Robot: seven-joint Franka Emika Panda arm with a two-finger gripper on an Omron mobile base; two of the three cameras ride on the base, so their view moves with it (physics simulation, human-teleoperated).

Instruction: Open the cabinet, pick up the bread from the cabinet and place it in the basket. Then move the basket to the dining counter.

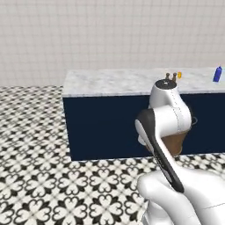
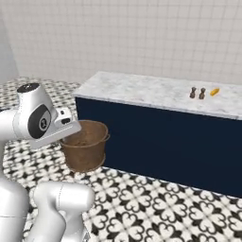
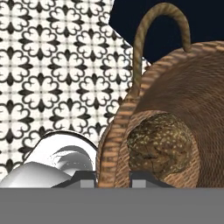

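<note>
Gripper (image 3: 113,178) clamped on basket (image 2: 85,146) rim, one finger either side of wall. Basket hangs above patterned floor (image 1: 35,149), near dining counter (image 2: 156,92) navy base. I see bread (image 3: 159,144) lying inside basket.

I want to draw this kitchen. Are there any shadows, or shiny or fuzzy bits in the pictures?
Left base view: flat even light, and the dining counter casts no clear shadow on the floor. Right base view: the basket looks darker inside, with no glare on the marble. Hand view: the bread and the basket rim look huge and soft-edged, being so close; the gripper is shut on that rim.
</note>
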